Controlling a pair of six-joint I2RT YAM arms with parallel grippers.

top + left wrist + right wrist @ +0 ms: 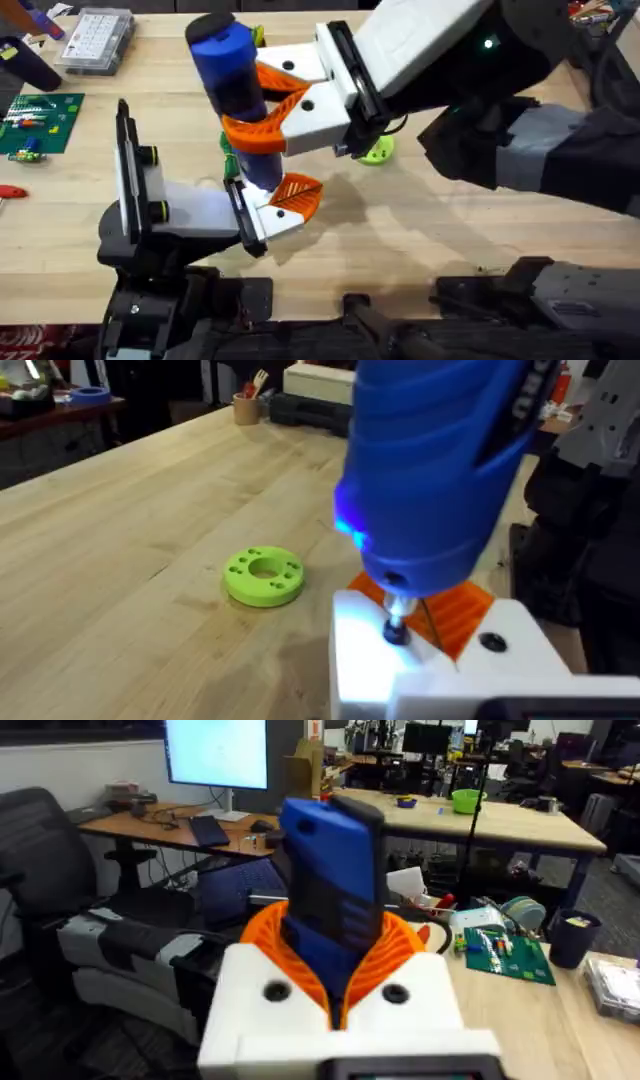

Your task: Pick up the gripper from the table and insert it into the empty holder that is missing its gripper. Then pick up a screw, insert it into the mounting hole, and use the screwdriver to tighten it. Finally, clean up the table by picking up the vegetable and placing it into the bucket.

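My right gripper [250,115] reaches in from the right and is shut on the blue screwdriver [232,75], holding it upright; the right wrist view has the screwdriver [330,890] between the orange pads [400,955]. The bit presses on a dark screw [394,628] in the small white gripper [440,660] with its orange ribbed tip [296,196]. That piece sits at the end of the holder [150,205] at the lower left. A green sliver [228,160] shows beside the screwdriver; I cannot tell what it is. The bucket is out of view.
A lime-green disc with holes [378,150] [264,576] lies just right of the work spot. A green circuit board [40,120] and a clear parts box [95,40] sit at the far left. Bare wood [450,230] lies at the front right.
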